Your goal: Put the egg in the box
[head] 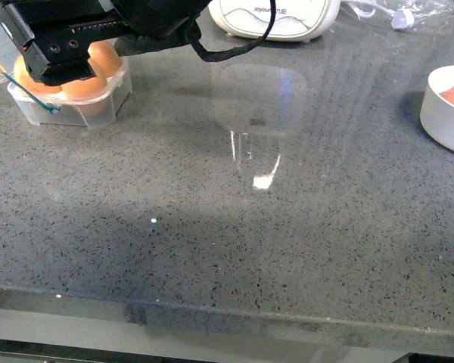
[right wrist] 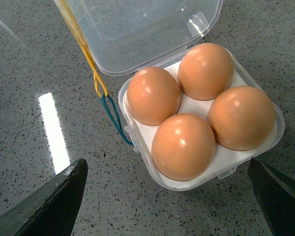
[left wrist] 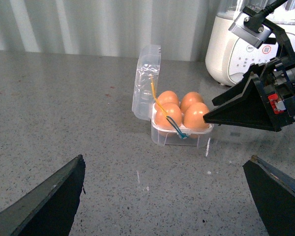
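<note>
Seen from the front, the grey speckled worktop (head: 287, 249) carries a white appliance (head: 276, 19) at 12 o'clock and a round white bowl (head: 439, 113) at 3 o'clock. The right gripper (right wrist: 166, 163) hangs over the box (right wrist: 228, 162) at 10 o'clock, fingers spread wide and holding nothing. The left gripper (left wrist: 166, 158), equally wide and empty, hovers above bare worktop well apart from it. The box stands with its clear lid (right wrist: 137, 29) open and all four slots filled: the egg (right wrist: 183, 146), probably the one directly under the right gripper, sits among three matching brown eggs (right wrist: 153, 96), while a yellow band (right wrist: 86, 54) linked to a teal band (right wrist: 113, 115) runs from lid to box side.
</note>
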`<state>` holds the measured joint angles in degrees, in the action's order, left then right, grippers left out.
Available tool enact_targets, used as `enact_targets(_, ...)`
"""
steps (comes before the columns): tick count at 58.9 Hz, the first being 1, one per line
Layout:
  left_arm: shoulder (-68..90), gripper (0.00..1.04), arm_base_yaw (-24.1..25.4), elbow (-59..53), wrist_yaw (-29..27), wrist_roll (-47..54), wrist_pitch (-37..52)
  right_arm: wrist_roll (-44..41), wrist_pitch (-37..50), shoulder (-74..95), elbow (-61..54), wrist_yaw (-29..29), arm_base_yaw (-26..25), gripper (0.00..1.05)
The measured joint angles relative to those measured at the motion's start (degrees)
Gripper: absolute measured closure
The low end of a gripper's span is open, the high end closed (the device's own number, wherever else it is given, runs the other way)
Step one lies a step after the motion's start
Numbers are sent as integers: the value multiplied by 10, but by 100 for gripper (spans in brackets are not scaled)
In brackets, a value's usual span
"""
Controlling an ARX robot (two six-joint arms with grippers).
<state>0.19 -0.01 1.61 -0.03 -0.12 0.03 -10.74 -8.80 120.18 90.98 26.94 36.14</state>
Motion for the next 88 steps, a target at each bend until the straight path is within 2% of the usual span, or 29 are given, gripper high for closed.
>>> enact_targets(4,0,7,0,0,0,0,0,0,0,-8,-4,0,0,8)
enact_targets(19,0,7,0,0,0,0,0,1,23,-93,-66,-11,-11,7)
enact_targets(32,0,7,0,0,0,0,0,-13,98,-205,-203,-209,-56,7)
enact_targets(40,0,7,0,0,0,0,0,-18,156,-275,-292,-307,-95,7)
enact_targets(47,0,7,0,0,0,0,0,-30,205,-345,-369,-366,-129,7)
enact_targets(66,0,7,0,0,0,0,0,-94,298,-516,-539,-438,-208,7)
enact_targets(77,0,7,0,0,0,0,0,-131,315,-614,-607,-449,-277,7)
enact_targets(79,0,7,0,0,0,0,0,-136,314,-645,-625,-438,-303,8)
enact_targets(82,0,7,0,0,0,0,0,-55,330,-701,-665,-328,-349,21)
enact_targets(83,0,7,0,0,0,0,0,-31,327,-717,-676,-308,-355,24)
enact_targets(85,0,7,0,0,0,0,0,20,311,-759,-703,-280,-359,33)
enact_targets(88,0,7,0,0,0,0,0,52,291,-800,-727,-272,-359,42)
